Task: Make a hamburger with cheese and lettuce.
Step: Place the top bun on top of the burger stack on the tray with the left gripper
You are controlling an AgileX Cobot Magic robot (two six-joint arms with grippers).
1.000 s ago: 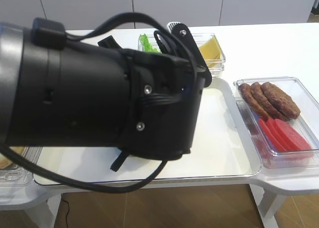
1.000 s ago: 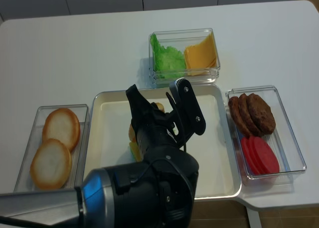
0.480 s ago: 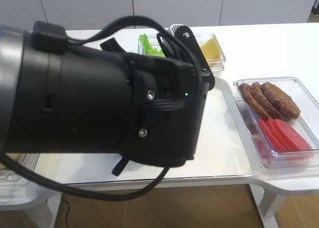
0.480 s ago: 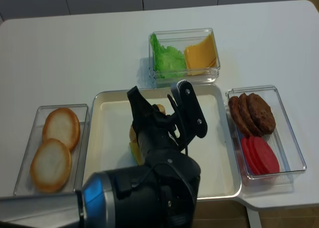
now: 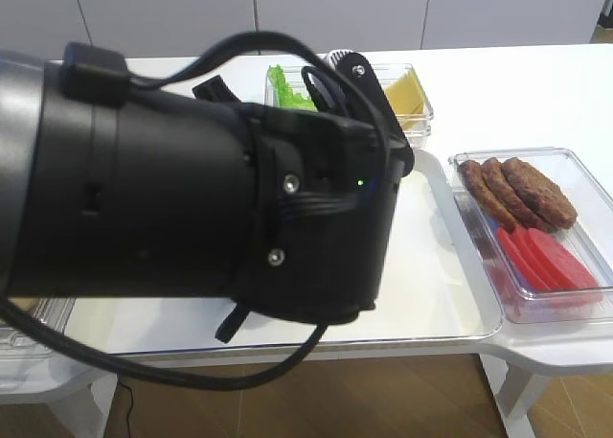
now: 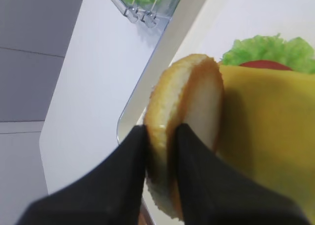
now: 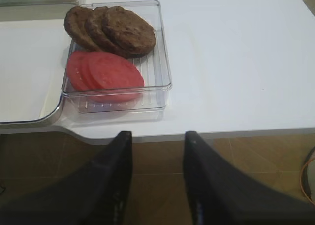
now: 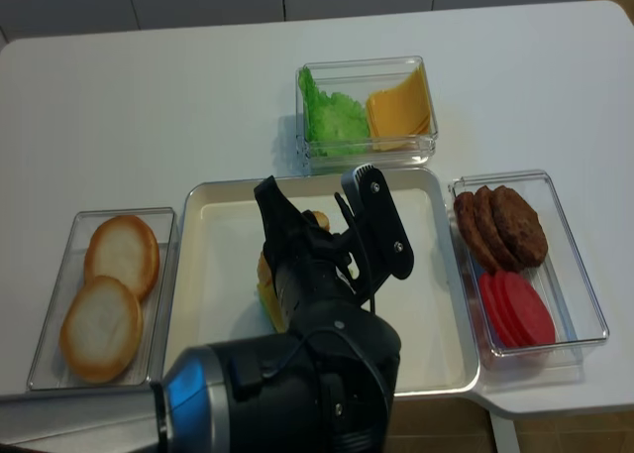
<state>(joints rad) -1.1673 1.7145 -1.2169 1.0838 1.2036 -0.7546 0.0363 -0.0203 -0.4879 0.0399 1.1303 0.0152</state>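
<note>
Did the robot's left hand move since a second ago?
Yes, a little. In the high realsense view the left gripper sits slightly lower and further right against the white tray, with the bun top between its fingers.

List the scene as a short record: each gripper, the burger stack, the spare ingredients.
left gripper: jaws on the rim of the bun top, which stands on edge over the cheese
right gripper: open, empty, past the table's front edge
hamburger: on the white tray; cheese uppermost, lettuce showing beyond it
patties and tomato slices: together in one clear box
bun halves: two, in the left box
</note>
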